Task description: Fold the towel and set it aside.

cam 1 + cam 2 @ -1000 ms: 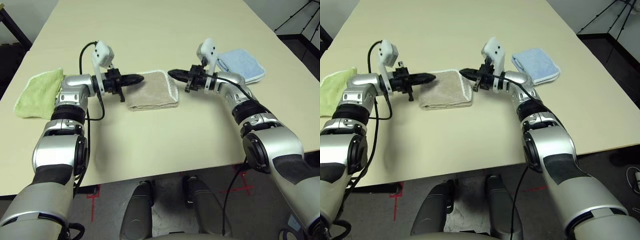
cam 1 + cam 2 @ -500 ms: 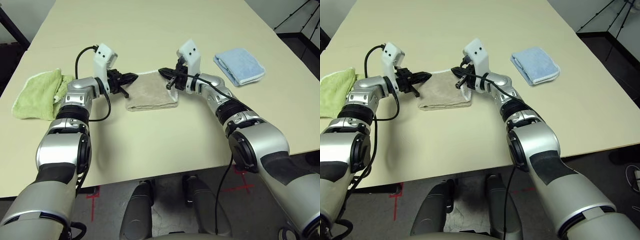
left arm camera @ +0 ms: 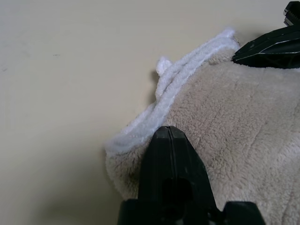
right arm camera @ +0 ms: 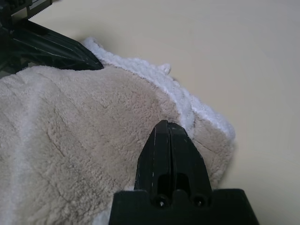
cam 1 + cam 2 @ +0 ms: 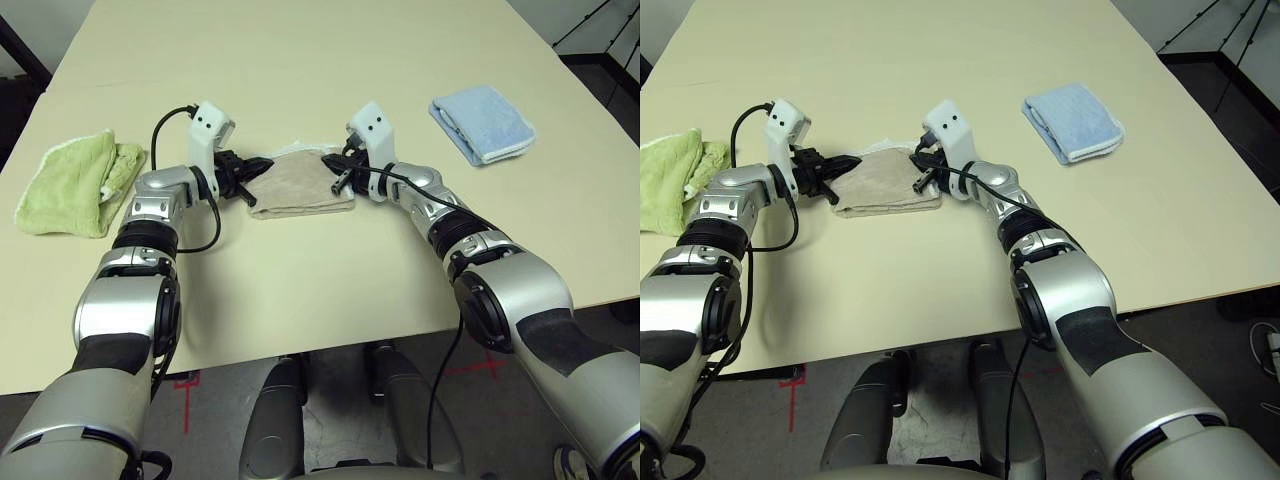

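The towel (image 5: 300, 186), beige with white stitched edging, lies folded on the table between my two arms. My left gripper (image 5: 264, 165) is shut, and its tip rests on the towel's far left corner; the left wrist view shows that gripper (image 3: 168, 129) pressed against the pile beside the white edging (image 3: 187, 68). My right gripper (image 5: 329, 158) is shut too, with its tip on the far right corner, and the right wrist view shows this gripper (image 4: 162, 123) lying on the cloth. No cloth shows between either pair of fingers.
A lime-green towel (image 5: 72, 180) lies crumpled at the table's left edge, close to my left elbow. A folded light blue towel (image 5: 483, 122) sits at the right. The tan table (image 5: 300, 60) stretches bare beyond the towels.
Both grippers have shifted a little over the towel's far part and come down onto the cloth. The head camera has tilted a little.
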You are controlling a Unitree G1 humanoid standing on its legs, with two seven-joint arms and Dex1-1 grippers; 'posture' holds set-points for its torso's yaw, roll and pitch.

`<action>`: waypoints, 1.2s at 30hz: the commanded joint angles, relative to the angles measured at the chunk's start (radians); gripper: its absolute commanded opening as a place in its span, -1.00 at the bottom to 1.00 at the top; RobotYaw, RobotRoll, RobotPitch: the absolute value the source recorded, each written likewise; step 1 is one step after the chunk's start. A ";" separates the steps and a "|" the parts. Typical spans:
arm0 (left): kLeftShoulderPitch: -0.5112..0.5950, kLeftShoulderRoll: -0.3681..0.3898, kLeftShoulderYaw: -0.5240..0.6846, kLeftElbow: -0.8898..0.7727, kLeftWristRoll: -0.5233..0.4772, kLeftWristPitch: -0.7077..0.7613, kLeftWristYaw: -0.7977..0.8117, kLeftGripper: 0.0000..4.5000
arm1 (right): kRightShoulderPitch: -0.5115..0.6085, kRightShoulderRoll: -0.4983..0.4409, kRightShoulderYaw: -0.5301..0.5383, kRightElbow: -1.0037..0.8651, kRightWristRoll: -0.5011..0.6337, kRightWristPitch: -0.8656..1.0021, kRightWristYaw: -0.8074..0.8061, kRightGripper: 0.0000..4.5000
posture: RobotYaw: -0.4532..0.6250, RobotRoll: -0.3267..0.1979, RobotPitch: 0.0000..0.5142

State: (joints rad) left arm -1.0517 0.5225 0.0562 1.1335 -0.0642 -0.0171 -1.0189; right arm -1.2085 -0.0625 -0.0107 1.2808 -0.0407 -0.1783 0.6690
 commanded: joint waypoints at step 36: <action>0.505 0.154 0.098 -0.896 -0.381 0.315 -0.272 -0.99 | 0.525 -0.437 -0.066 -0.855 0.381 0.234 0.579 -1.00 | -0.15 0.25 -0.10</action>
State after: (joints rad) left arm -0.5685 0.6607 0.1598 0.2506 -0.4496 0.3192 -1.2905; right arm -0.7067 -0.4965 -0.0912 0.4495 0.3306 0.0385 1.2404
